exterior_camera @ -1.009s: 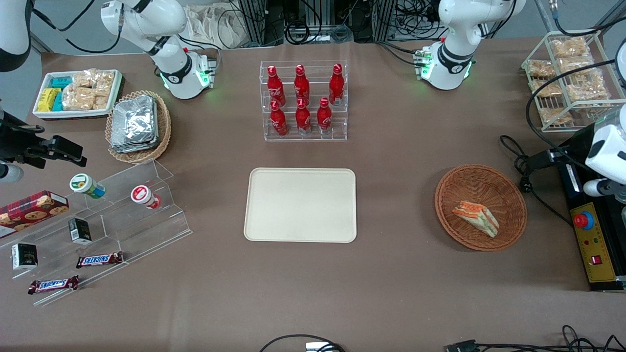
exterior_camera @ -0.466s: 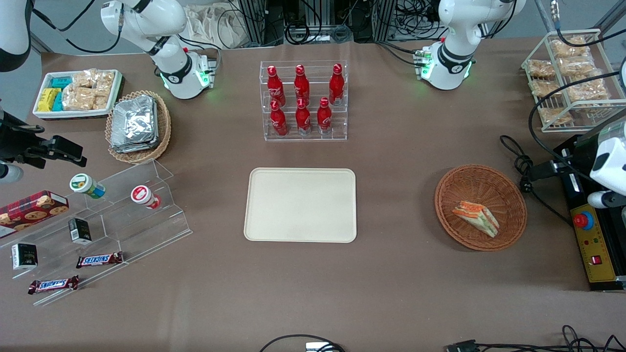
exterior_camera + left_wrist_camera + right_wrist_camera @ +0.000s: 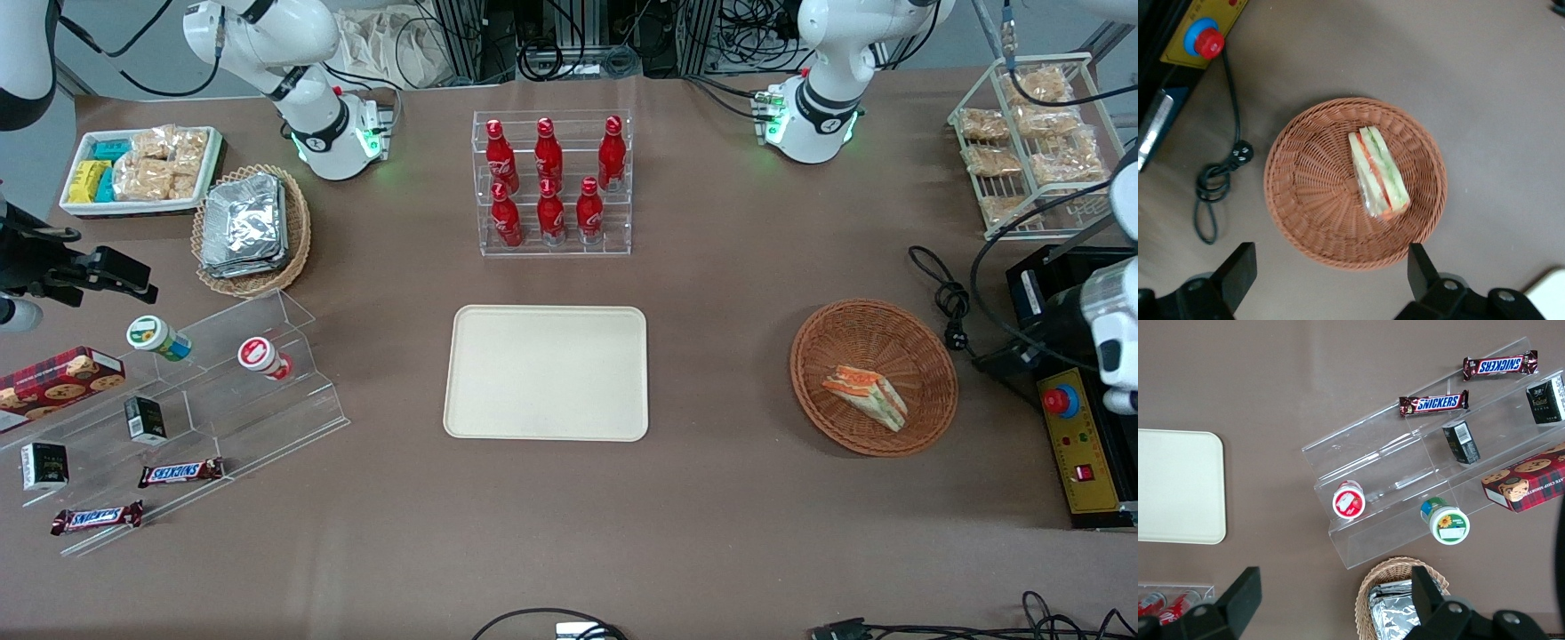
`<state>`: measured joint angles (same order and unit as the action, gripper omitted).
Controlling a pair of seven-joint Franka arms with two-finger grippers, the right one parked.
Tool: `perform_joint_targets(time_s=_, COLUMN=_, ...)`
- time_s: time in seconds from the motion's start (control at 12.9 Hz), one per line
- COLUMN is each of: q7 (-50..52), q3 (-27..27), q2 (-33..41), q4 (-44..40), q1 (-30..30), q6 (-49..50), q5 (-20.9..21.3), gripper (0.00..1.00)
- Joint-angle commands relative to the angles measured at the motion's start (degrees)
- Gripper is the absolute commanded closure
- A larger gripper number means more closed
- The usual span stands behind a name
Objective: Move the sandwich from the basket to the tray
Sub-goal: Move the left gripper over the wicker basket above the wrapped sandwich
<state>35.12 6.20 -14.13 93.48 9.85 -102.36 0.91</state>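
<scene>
Taking the tray as the middle of a clock face seen from the front camera, a white dish (image 3: 133,210) of snack packets is sitting out at ten o'clock, toward the parked arm's end of the table. Just beside it, nearer the camera, a tan basket (image 3: 298,236) is holding silver foil packets (image 3: 242,224). At about eight to nine o'clock a clear stepped stand (image 3: 222,391) is carrying two small tubs, small dark boxes and two chocolate bars (image 3: 180,472), with a red biscuit box (image 3: 58,378) lying at its outer end.

At twelve o'clock a clear rack (image 3: 480,178) is holding six red bottles (image 3: 549,156) upright in two rows. The tray (image 3: 547,373) is lying flat at the centre with nothing on it.

At three o'clock, well apart from the tray, the basket (image 3: 925,356) is resting on the table. The sandwich (image 3: 864,396) is lying inside it, just off the middle toward six o'clock, filling edge showing. A coiled black cable (image 3: 949,307) is lying at the basket's two o'clock, and a yellow control box (image 3: 1080,453) with a red button (image 3: 1058,401) is sitting at the table's edge.

From the wrist camera, the gripper (image 3: 1328,267) is hanging above the basket (image 3: 1305,193), its fingers (image 3: 1238,267) spread wide apart and gripping nothing, clear of the sandwich (image 3: 1378,175).
</scene>
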Motion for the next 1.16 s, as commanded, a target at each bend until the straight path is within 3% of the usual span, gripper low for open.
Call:
perform_joint_targets(time_s=0.0, q7=9.74, q3=0.13, q2=0.43, q4=5.83, q1=-0.09, q6=-7.21, q5=0.05, gripper=0.0)
perform_joint_targets(time_s=0.39, q7=27.52, q3=0.57, q2=-6.33, q4=6.28, q1=-2.72, q6=-12.5, q5=0.32, gripper=0.0)
perform_joint_targets(time_s=0.93, q7=32.11, q3=0.39, q2=-10.74, q4=8.72, q1=-6.25, q6=-15.41, q5=0.67, gripper=0.0)
perform_joint_targets(time_s=1.09, q7=32.2, q3=0.31, q2=-11.09, q4=10.22, q1=-6.16, q6=-16.37, q5=2.77, gripper=0.0)
